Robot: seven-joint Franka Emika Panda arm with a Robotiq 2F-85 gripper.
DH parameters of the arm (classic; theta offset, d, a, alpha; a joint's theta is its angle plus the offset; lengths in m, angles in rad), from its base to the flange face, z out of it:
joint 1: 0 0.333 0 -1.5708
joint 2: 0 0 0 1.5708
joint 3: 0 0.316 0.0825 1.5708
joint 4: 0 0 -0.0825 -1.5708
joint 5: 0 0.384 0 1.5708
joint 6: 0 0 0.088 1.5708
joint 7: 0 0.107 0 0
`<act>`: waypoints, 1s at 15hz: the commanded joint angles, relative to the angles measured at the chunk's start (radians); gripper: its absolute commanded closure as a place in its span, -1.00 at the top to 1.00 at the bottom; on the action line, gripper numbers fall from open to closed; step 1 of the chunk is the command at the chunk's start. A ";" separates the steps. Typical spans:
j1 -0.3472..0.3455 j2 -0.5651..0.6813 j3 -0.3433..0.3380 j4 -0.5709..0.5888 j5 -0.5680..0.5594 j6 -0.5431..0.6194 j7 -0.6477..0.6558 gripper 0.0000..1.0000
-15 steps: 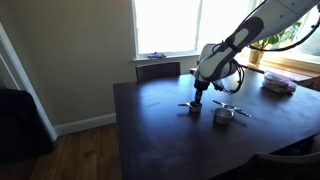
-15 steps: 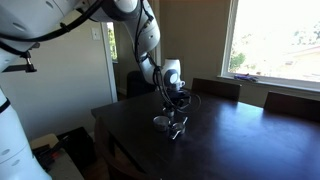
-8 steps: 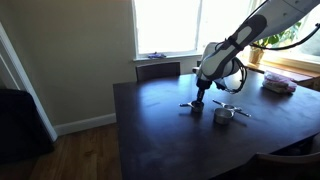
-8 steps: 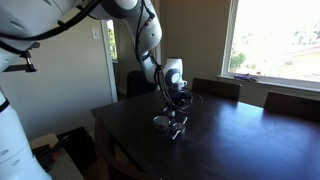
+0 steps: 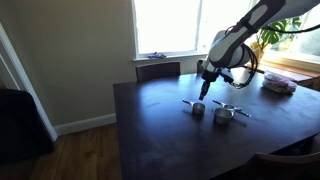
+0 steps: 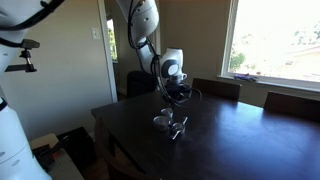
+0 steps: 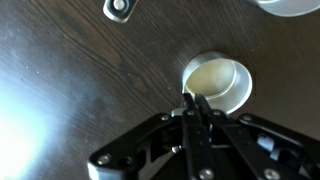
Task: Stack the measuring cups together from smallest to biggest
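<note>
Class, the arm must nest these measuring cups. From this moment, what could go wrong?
The gripper looks shut above the rim of a measuring cup; lowered like that, it might shove the cup instead of gripping it. In an exterior view a second cup sits close by, so a pushed cup could knock it.

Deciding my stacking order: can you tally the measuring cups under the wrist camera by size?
Small cup: 1
Wider cup: 1
Total: 2
</note>
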 commanded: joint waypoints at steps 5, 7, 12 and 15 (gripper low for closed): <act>-0.007 -0.123 -0.005 -0.123 0.046 0.007 -0.100 -0.18; 0.007 -0.103 -0.011 -0.102 0.044 -0.005 -0.095 0.06; 0.048 -0.062 -0.032 -0.064 0.024 -0.030 -0.081 0.71; 0.073 -0.044 -0.046 -0.053 0.021 -0.040 -0.061 0.98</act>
